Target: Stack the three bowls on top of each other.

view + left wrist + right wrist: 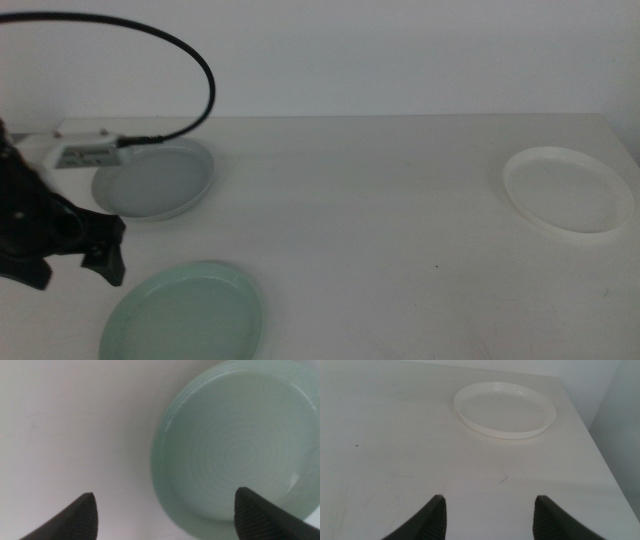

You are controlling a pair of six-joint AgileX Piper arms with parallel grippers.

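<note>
The three bowls lie well apart on the desk [380,200]: the mint green bowl [185,315] at the near left, the grey-blue bowl [155,180] behind it, the white bowl [567,188] far right; all look light, stiff and smooth, so the low rim seems the only place to pinch. The left claw [75,265] hangs open beside the green bowl's rim, one jaw over the dish. The right claw [487,512] is open too, short of the white bowl, and only a black cable [150,40] arches near the grey-blue one.
</note>
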